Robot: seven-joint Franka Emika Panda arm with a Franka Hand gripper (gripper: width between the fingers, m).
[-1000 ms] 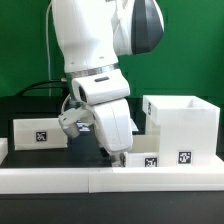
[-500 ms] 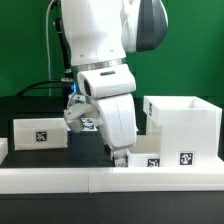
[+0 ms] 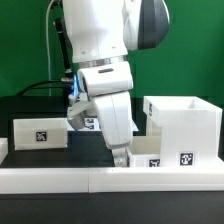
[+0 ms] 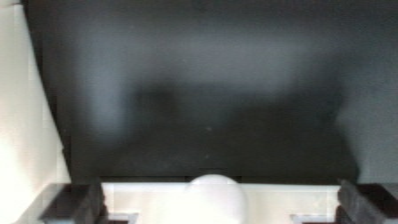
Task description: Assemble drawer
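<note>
The drawer is in three white tagged parts. The large open casing (image 3: 182, 122) stands at the exterior view's right. A shallow tray (image 3: 40, 132) lies at the left. A second shallow tray (image 3: 148, 160) lies just left of the casing. My gripper (image 3: 120, 156) points down at this tray's left end. In the wrist view the tray's wall (image 4: 160, 198) with a rounded white knob (image 4: 214, 192) lies between my fingers (image 4: 75, 205). The gripper (image 4: 217, 206) is open, the jaws wide apart on either side of the tray. Contact with the tray cannot be told.
A long low white border wall (image 3: 100, 178) runs along the front of the black table (image 3: 85, 150). A white edge (image 4: 22, 100) lines one side of the wrist view. A green backdrop stands behind the arm.
The arm's hand has swung from tilted to more upright and shifted slightly toward the exterior view's right, over the tray beside the casing. The casing and that tray have shifted slightly right; the left tray has not visibly moved.
</note>
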